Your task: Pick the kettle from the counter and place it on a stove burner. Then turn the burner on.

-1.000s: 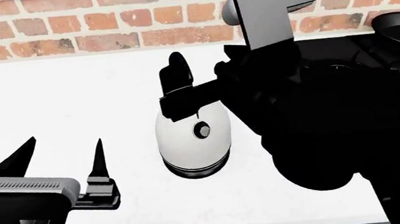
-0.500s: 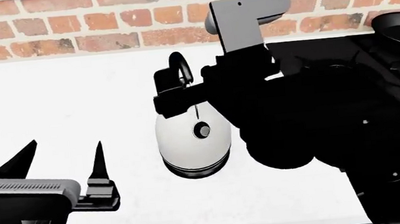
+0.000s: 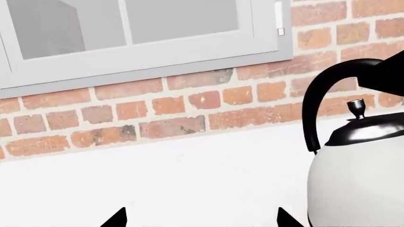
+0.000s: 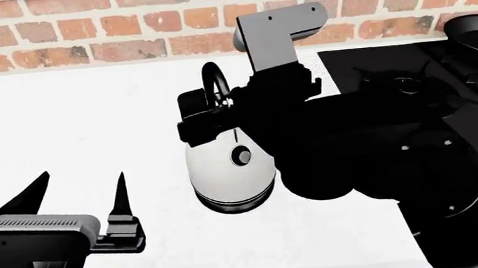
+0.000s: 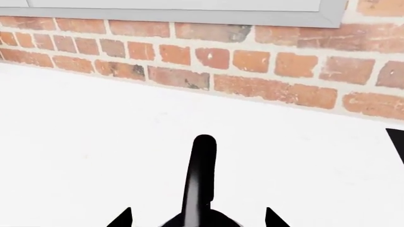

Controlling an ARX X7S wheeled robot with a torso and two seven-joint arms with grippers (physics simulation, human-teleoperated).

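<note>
The left gripper (image 4: 78, 190) hangs idle with its fingers spread and nothing between them, low over the white counter (image 4: 65, 123). Mid-counter the kettle (image 4: 229, 167) stands upright and not lifted, and the right gripper (image 4: 207, 120) straddles its arched black handle, tips apart either side, not visibly clamped. Further right the stove burner (image 4: 403, 84) lies bare, so I judge grasping, carrying, placing and lighting are all left
</note>
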